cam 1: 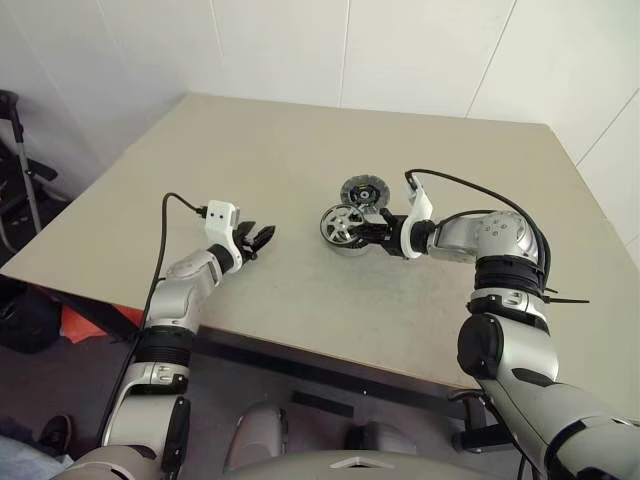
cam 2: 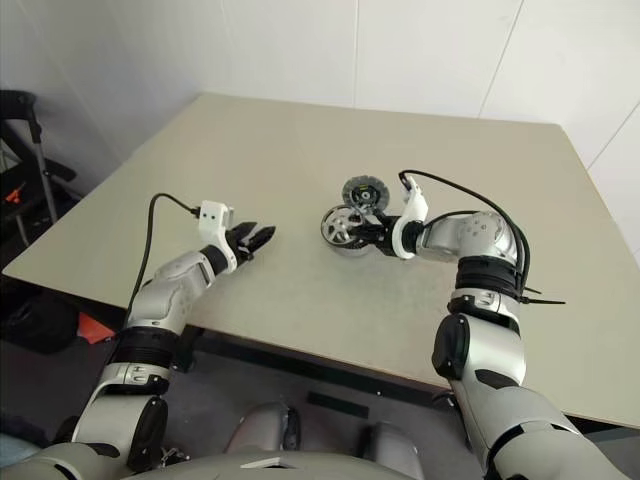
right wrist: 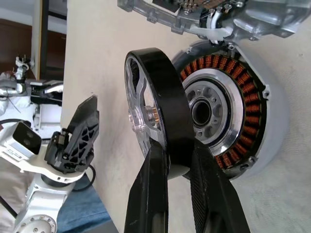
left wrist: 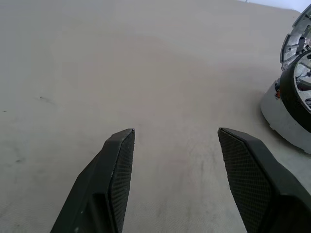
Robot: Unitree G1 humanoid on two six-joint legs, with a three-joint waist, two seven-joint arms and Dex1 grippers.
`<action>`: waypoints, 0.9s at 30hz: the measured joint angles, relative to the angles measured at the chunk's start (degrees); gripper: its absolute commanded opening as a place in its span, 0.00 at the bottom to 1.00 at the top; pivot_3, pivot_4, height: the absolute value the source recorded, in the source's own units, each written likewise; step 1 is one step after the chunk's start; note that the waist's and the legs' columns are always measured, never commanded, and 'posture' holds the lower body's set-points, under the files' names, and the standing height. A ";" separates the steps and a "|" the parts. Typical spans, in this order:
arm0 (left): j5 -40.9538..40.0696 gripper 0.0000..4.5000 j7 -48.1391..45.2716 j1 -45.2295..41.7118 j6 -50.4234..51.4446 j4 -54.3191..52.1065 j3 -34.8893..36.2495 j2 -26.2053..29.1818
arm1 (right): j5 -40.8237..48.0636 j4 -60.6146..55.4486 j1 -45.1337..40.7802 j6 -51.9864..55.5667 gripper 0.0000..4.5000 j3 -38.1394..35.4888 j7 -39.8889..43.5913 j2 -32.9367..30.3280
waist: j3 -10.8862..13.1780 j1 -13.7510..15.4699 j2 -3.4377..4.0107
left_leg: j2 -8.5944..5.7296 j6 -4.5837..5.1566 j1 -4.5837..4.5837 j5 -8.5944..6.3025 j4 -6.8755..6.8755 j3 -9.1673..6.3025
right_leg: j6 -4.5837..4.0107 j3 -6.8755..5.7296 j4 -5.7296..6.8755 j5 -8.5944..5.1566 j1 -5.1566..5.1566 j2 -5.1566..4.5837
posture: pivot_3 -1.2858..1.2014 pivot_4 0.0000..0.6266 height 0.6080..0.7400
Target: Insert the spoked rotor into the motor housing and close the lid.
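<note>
From my head, the motor housing (cam 1: 345, 243) is mostly covered by the spoked rotor (cam 1: 341, 224), and the lid (cam 1: 362, 191) behind it is too small to read. My right jaws (right wrist: 177, 160) are clamped on the rotor's dark rim, holding it on edge just before the housing's copper windings, tilted, not seated. My left jaws (left wrist: 177, 160) stand apart and empty above the tabletop (cam 1: 300, 150), well clear.
</note>
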 measured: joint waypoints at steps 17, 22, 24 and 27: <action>0.27 0.65 -0.07 0.18 -0.07 -0.11 -0.72 0.02 | -0.56 2.64 -0.24 -1.11 0.07 -0.76 0.24 -1.83 | 0.00 0.49 0.00 | -0.11 -0.04 0.03 0.02 0.00 0.00 | 0.01 0.00 0.05 0.01 0.06 -0.11 | 0.52 0.00 1.00; 0.35 0.65 -0.08 0.29 -0.14 -0.10 -0.86 0.09 | -0.55 2.12 -0.24 -0.66 0.07 -2.66 -0.18 -3.36 | 0.00 0.39 0.00 | -0.12 -0.03 0.02 0.02 -0.01 0.00 | 0.03 0.00 0.04 0.02 0.03 -0.13 | 0.52 0.00 1.00; 0.38 0.65 -0.11 0.30 -0.23 -0.11 -1.03 0.07 | -0.54 1.39 -0.24 -0.24 0.07 -2.93 -0.33 -3.35 | 0.00 0.37 0.00 | -0.12 -0.03 0.02 0.02 -0.02 0.00 | 0.02 0.00 0.06 0.02 0.01 -0.13 | 0.52 0.00 1.00; 0.43 0.65 -0.11 0.33 -0.32 -0.10 -1.11 0.09 | -0.55 0.44 -0.24 0.81 0.07 -3.56 -1.14 -3.34 | 0.00 0.40 0.00 | -0.12 -0.03 0.02 0.02 -0.02 0.00 | 0.03 0.00 0.05 0.02 0.02 -0.13 | 0.52 0.00 1.00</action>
